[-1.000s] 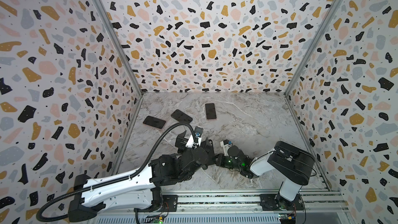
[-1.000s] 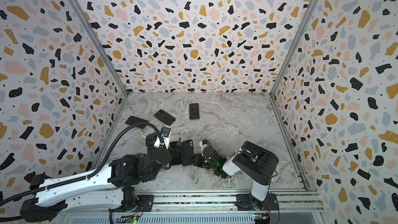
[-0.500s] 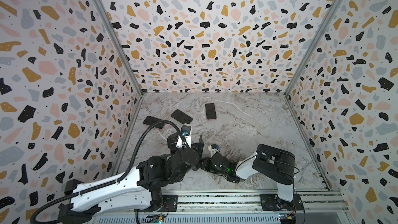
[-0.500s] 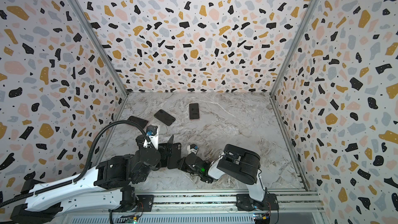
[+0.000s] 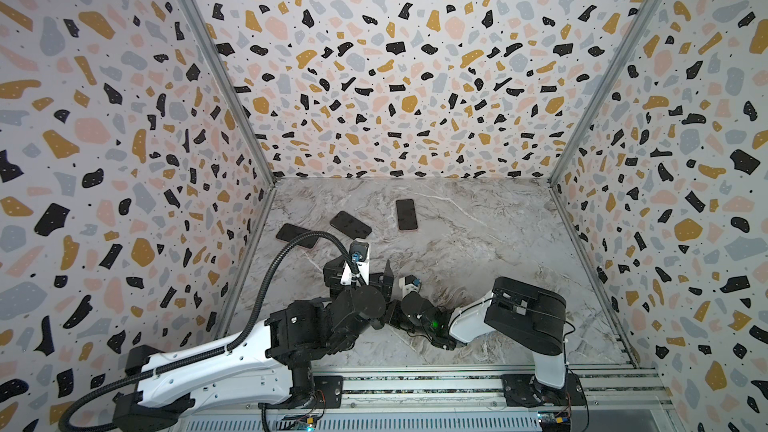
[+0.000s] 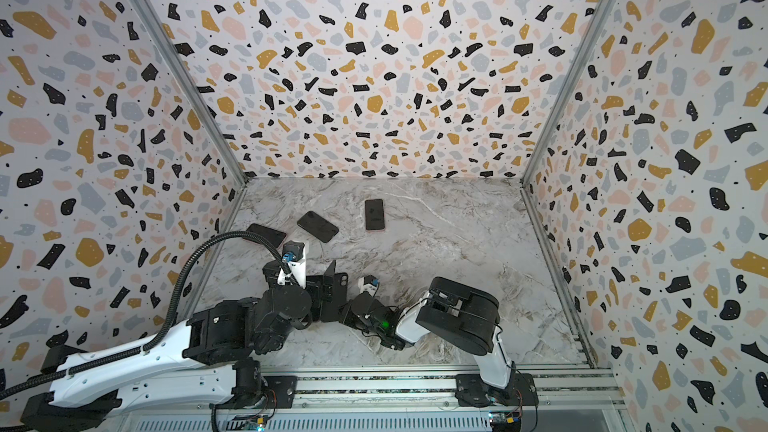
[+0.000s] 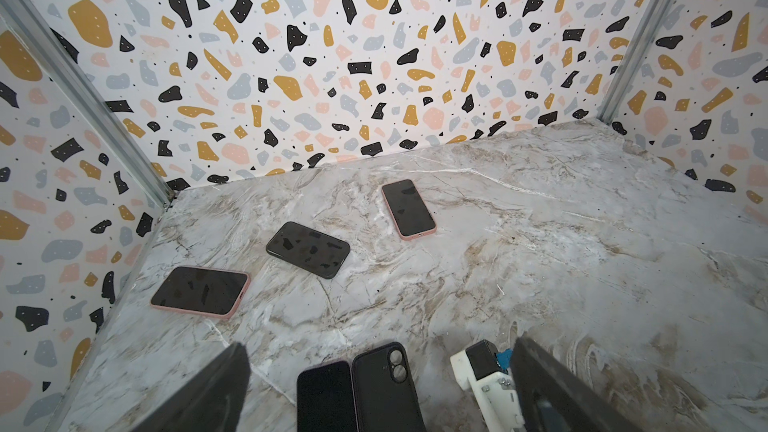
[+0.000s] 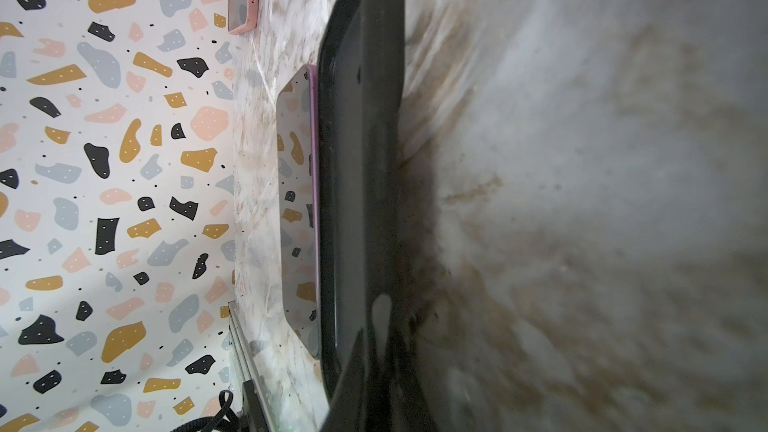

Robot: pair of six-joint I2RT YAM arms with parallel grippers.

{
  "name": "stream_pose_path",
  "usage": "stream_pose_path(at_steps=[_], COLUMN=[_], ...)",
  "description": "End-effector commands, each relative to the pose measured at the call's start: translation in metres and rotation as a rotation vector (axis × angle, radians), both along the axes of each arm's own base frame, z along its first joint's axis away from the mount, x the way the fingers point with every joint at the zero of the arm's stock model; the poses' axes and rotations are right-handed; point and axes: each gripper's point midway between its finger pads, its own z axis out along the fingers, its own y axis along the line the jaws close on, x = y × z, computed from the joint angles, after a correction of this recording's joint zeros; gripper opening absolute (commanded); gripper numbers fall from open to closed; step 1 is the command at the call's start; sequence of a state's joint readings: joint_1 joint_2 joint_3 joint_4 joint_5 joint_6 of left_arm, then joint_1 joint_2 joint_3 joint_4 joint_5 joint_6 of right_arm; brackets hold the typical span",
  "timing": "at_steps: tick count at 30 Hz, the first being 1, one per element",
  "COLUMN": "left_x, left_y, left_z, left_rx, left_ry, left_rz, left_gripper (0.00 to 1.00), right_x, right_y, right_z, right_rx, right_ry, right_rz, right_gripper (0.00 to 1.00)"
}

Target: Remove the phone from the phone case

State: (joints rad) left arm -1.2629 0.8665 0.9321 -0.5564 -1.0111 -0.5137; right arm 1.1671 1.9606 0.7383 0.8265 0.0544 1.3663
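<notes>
The phone (image 7: 326, 396), dark-screened with a purple rim, lies flat on the marble floor. The empty black phone case (image 7: 386, 388) lies right beside it, touching, with its camera cutout at the far end. My left gripper (image 7: 380, 349) hovers over the pair, open, with one finger (image 7: 216, 392) on each side. My right gripper (image 8: 374, 371) is low at the case's near end, shut on the case's rim (image 8: 361, 160). In a top view the phone (image 6: 326, 297) and case (image 6: 340, 295) sit between the two wrists, with the right gripper (image 6: 347, 313) at the case.
Three other phones lie toward the back left: a pink-cased one (image 5: 406, 214), a black one (image 5: 350, 224) and a pink-cased one (image 5: 297, 236) near the left wall. Terrazzo walls enclose three sides. The metal rail (image 5: 415, 384) runs along the front.
Over the first half second both arms shifted left, and the case and phone went left with them. Since then nothing has visibly moved.
</notes>
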Motion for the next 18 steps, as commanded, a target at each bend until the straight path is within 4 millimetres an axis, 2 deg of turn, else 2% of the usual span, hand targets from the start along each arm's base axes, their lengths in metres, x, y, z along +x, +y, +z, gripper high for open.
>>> stream_pose_path(at_steps=[1,2,6,13,18], left_x=[0.002,0.002,0.003,0.003,0.003], left_y=[0.000,0.000,-0.001,-0.003,-0.006], left_z=[0.007,0.006,0.006,0.008,0.007], left_rx=[-0.037,-0.038,-0.044,-0.052,-0.051], left_ry=[-0.011,-0.011,-0.010,-0.008,0.004], left_rz=[0.017,0.019,0.020,0.017,0.013], left_gripper=[1.00,0.99,0.99,0.99,0.99], right_x=[0.004,0.003,0.002,-0.005,-0.011], right_y=[0.006,0.008,0.006,0.000,-0.010], right_z=[0.000,0.001,0.005,0.004,0.004], right_rx=[-0.008,-0.007,-0.011,-0.023,-0.054], right_ry=[-0.014,-0.015,-0.025,-0.023,-0.026], right_rz=[0.014,0.021,0.027,0.059,0.081], right_gripper=[0.00,0.01,0.19,0.39,0.64])
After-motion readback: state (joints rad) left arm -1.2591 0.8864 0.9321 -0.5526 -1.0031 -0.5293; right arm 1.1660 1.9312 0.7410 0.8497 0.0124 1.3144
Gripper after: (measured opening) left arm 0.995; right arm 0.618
